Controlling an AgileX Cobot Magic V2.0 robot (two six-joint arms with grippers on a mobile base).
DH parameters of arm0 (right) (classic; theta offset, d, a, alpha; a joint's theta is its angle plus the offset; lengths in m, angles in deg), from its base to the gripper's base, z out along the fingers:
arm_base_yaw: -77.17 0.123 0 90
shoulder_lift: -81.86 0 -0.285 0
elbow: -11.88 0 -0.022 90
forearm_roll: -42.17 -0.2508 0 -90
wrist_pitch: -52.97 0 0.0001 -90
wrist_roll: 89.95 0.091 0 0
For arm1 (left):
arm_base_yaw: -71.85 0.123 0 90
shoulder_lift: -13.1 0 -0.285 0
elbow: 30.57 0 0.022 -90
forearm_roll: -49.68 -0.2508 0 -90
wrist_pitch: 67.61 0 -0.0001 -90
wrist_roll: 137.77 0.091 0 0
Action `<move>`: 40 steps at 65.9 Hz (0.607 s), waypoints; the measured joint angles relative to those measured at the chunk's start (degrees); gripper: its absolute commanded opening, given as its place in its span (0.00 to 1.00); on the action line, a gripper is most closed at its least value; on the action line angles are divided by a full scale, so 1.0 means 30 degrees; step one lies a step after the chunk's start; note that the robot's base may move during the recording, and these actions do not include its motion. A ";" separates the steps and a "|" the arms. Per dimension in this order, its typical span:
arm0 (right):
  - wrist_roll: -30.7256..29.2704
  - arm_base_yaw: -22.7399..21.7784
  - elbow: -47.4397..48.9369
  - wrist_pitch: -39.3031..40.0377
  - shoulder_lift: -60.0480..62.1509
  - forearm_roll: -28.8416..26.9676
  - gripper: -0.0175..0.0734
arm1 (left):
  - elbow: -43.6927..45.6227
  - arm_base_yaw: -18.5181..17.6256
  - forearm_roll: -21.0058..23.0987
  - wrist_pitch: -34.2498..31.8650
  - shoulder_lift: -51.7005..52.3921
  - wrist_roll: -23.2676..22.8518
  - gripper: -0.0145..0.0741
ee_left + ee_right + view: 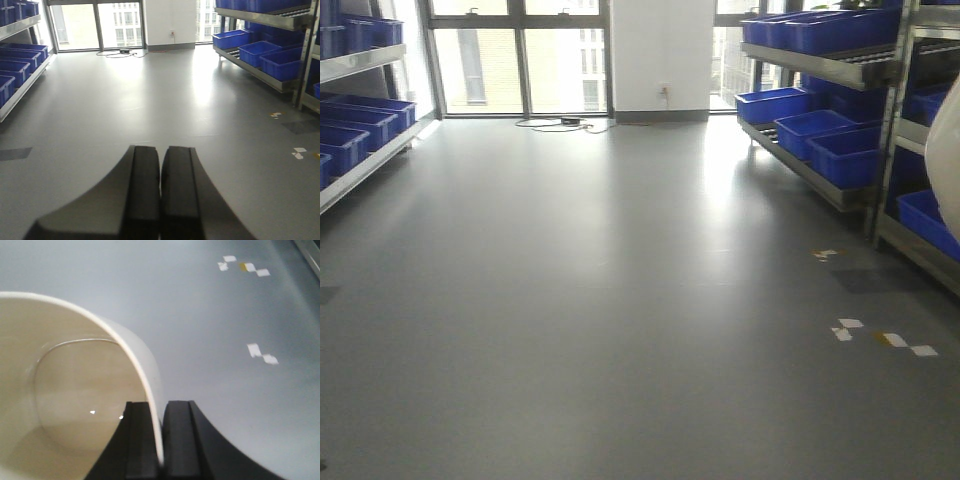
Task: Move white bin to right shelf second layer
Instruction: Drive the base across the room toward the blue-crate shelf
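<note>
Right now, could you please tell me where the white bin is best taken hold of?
On the thin wall at the rim, coming over the open mouth, one finger inside, one outside. The white bin has no handles visible and a wide smooth body, so only the wall edge fits a pinch; the right gripper grips it so.

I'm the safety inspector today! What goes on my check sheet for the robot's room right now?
Surface: grey floor, shiny.
Job's things: white bin is held above the floor by its wall. The right shelf holds blue crates, and the bin is not on it yet.
Clutter: white tape marks on the floor.
Grippers: left end effector shut, empty. Right end effector shut on the bin's wall.
Cables: cable lying on the floor by the windows.
Surroundings: left shelf with more blue crates.
</note>
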 measured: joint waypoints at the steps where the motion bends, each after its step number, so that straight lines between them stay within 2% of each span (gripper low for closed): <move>1: 0.0000 0.0000 0.0000 0.0000 0.0000 0.0000 0.25 | 0.0000 0.0000 0.0000 0.0000 0.0000 0.0000 0.26; 40: 0.0000 0.0000 0.0000 0.0000 0.0000 0.0000 0.25 | 0.0000 0.0000 0.0000 0.0000 0.0000 0.0000 0.26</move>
